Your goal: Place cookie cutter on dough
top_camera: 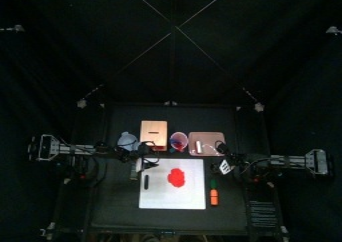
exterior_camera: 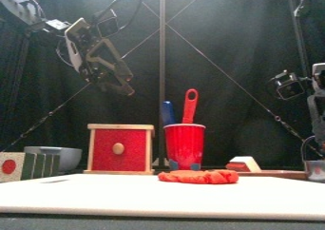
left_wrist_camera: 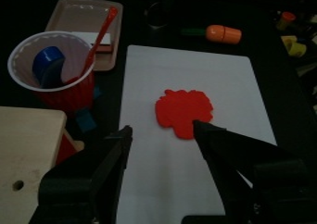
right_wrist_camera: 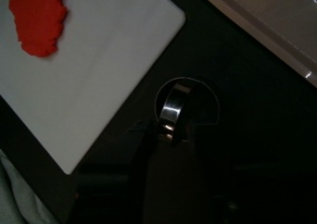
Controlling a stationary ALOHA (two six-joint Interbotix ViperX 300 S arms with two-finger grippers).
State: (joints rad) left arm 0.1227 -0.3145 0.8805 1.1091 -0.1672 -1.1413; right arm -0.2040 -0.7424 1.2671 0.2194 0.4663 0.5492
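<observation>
Cookie cutter (right_wrist_camera: 175,105): on table beside board (right_wrist_camera: 106,75). Right gripper (right_wrist_camera: 171,140) spread above it; pickup step, next close, carry to dough (right_wrist_camera: 40,19).

Black curtains (exterior_camera: 241,44) (dim) — black table (top_camera: 114,211).

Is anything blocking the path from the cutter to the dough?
Nothing visible. The cutter lies on the black table just off the board, and only bare board separates it from the dough.
</observation>
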